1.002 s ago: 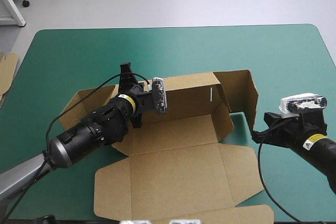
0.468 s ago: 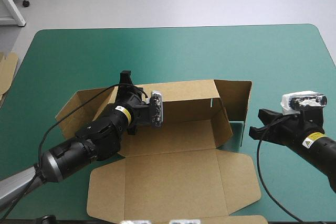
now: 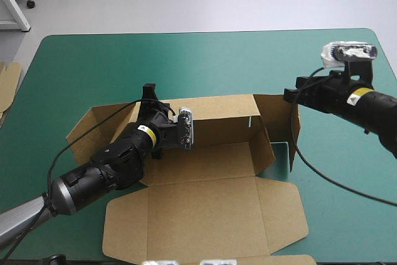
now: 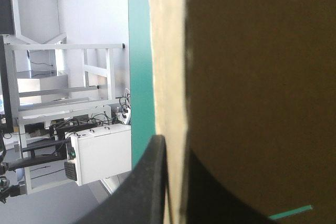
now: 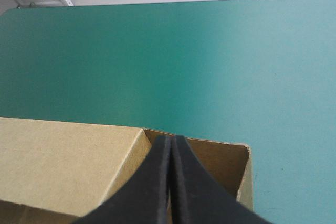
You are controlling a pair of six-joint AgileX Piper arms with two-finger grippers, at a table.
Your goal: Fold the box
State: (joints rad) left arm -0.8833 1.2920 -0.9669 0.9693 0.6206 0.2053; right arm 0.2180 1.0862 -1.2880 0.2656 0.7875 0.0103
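High view: left gripper (image 3: 149,89) clamps back wall (image 3: 217,113) of box (image 3: 211,206); right gripper (image 3: 290,95), fingers together, empty, at end flap (image 3: 276,116). I'd nudge flap inward, wall held upright.

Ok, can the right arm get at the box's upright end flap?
Probably yes: the right arm's jaws, though shut, sit just over the top edge of the box's end flap, with nothing in between.
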